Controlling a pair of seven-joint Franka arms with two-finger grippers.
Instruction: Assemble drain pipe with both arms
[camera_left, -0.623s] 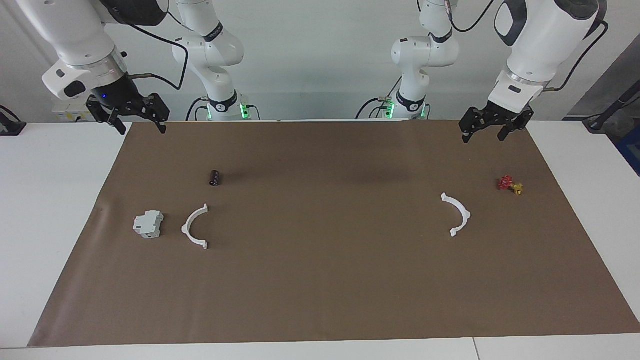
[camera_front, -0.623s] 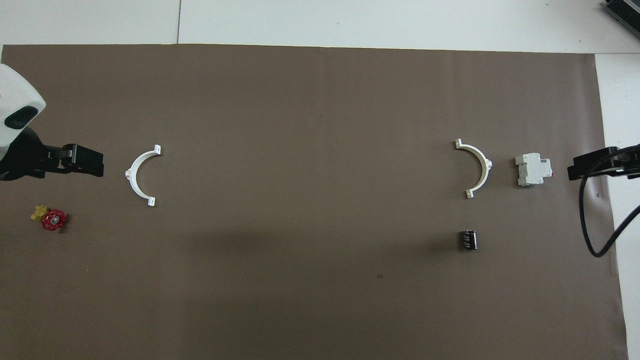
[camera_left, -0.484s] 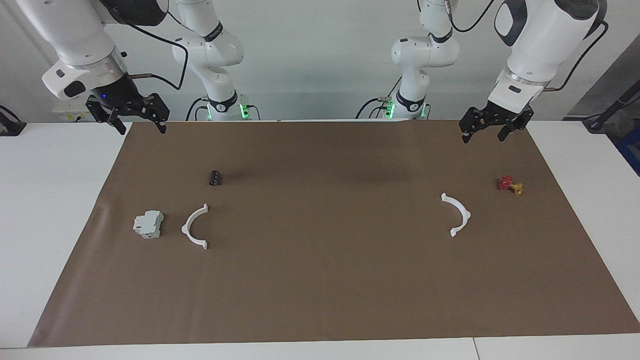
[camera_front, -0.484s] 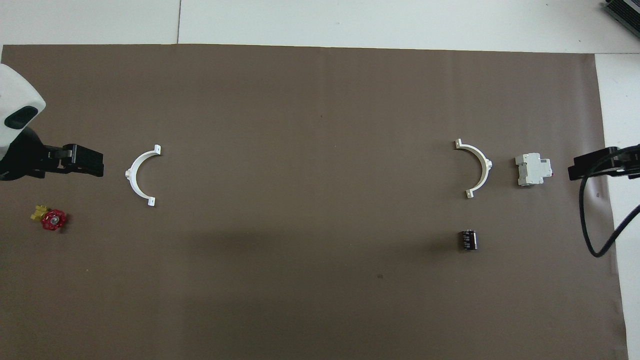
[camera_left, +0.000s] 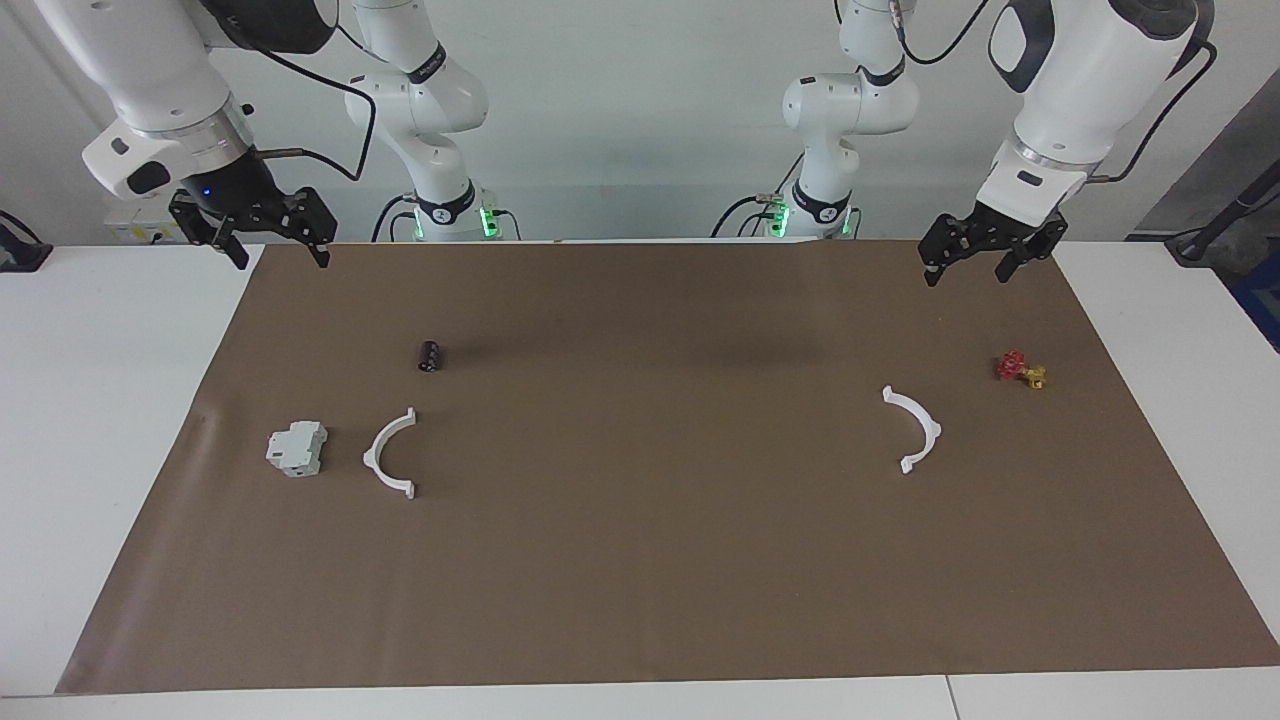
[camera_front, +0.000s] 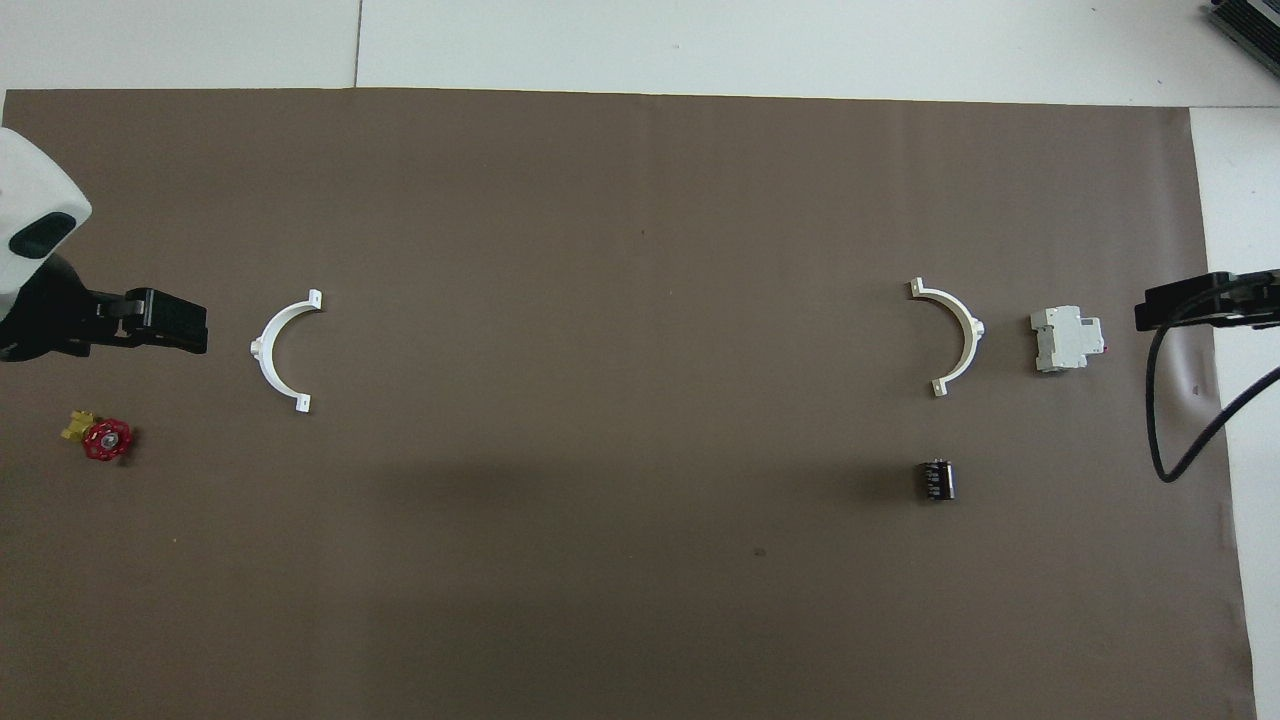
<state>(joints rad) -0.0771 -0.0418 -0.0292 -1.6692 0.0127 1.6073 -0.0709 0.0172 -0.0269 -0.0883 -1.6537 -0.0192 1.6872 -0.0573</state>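
The drain pipe lies as two separate white half-rings on the brown mat. One half-ring (camera_left: 932, 425) (camera_front: 260, 350) is toward the left arm's end. The other half-ring (camera_left: 372, 452) (camera_front: 972, 328) is toward the right arm's end, beside a grey-white block. My left gripper (camera_left: 965, 275) (camera_front: 170, 330) hangs open and empty above the mat at its own end. My right gripper (camera_left: 281, 258) (camera_front: 1170, 310) also hangs open and empty, over the mat's side edge at its own end. Both grippers are well apart from the half-rings.
A grey-white boxy block (camera_left: 297, 448) (camera_front: 1066, 339) sits next to the half-ring at the right arm's end. A small black cylinder (camera_left: 430, 355) (camera_front: 935, 479) lies nearer to the robots than that half-ring. A red and yellow valve (camera_left: 1020, 369) (camera_front: 105, 438) lies at the left arm's end.
My right gripper has shifted slightly and its cable has swung with it. The left gripper and all the objects have stayed put.
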